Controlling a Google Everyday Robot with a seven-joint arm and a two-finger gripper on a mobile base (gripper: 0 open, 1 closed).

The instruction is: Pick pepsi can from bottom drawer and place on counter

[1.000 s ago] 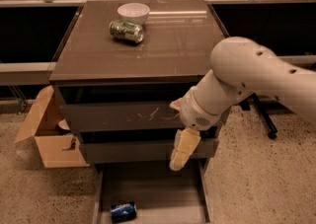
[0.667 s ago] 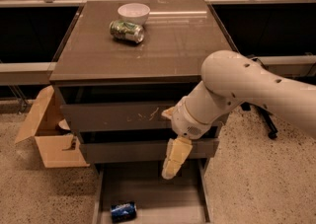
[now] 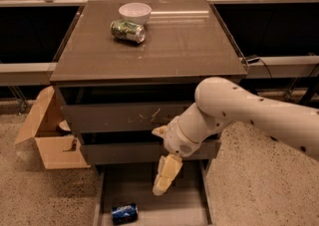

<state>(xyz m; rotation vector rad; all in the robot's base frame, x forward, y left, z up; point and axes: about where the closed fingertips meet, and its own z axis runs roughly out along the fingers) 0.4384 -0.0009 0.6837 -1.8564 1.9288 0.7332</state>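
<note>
The gripper (image 3: 161, 188) hangs over the bottom drawer (image 3: 128, 188) — touching nothing, fully open — near the pepsi can (image 3: 124, 213).

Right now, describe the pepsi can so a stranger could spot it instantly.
Below the counter, the bottom drawer stands open. The pepsi can lies on its floor, front left, with the gripper hanging above the drawer. It is dark blue, unlike the green can on top.
</note>
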